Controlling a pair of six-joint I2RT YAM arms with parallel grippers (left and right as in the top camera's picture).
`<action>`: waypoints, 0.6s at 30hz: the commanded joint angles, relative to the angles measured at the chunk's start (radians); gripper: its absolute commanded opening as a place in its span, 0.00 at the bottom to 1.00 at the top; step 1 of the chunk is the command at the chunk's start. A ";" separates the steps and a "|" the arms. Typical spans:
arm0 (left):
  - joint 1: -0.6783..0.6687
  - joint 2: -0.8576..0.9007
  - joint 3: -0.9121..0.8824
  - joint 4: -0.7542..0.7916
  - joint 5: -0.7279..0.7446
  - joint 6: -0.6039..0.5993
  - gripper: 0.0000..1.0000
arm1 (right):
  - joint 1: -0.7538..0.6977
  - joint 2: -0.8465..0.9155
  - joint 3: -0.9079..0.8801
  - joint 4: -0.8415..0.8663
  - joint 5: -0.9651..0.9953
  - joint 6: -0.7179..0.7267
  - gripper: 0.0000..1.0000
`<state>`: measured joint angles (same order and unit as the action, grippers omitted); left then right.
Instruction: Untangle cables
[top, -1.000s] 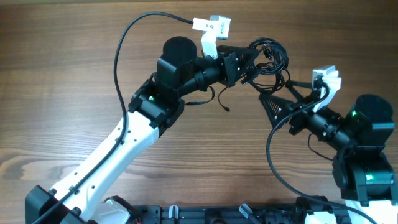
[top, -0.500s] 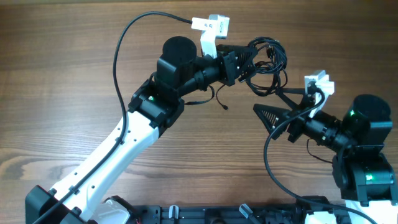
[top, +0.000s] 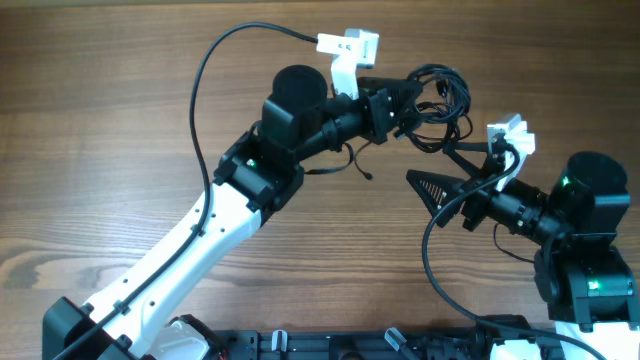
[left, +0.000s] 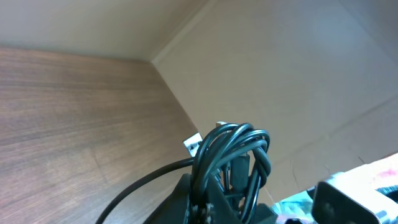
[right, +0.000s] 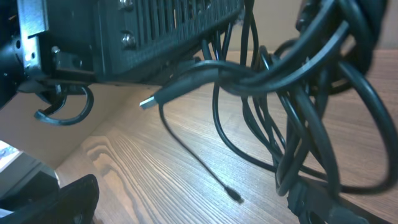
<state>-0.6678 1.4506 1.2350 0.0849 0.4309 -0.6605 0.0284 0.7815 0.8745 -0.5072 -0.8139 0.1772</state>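
The cables (top: 442, 100) are a knotted bundle of thin black loops, lifted off the table at the back right. My left gripper (top: 405, 108) is shut on the bundle's left side. In the left wrist view the loops (left: 235, 155) rise straight out of the closed jaws. A thin loose wire (top: 352, 165) trails down from the bundle to a small plug (right: 234, 195) near the wood. My right gripper (top: 445, 170) stands wide open just below and in front of the bundle, with nothing between its fingers. The loops (right: 298, 106) hang close before it, over the right finger (right: 320, 202).
Bare wooden tabletop (top: 120, 120) spreads left and in front. A thick black arm cable (top: 205, 70) arcs over the left arm. The left gripper's ribbed body (right: 161, 28) fills the top of the right wrist view. The arm bases sit along the near edge.
The left gripper and its bundle have shifted a little to the right. The right gripper slid left and slightly toward the near edge, then stayed still, open.
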 joint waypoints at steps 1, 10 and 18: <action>-0.011 -0.031 0.010 0.000 0.009 -0.010 0.04 | 0.002 0.000 0.021 0.028 0.012 -0.020 1.00; -0.011 -0.031 0.010 0.000 0.124 -0.012 0.04 | 0.002 0.000 0.021 0.062 0.143 -0.022 1.00; -0.009 -0.031 0.010 0.000 0.124 -0.029 0.04 | 0.002 0.000 0.021 0.099 0.062 -0.128 0.65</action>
<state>-0.6743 1.4487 1.2350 0.0814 0.5259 -0.6762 0.0284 0.7815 0.8745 -0.4103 -0.6987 0.1249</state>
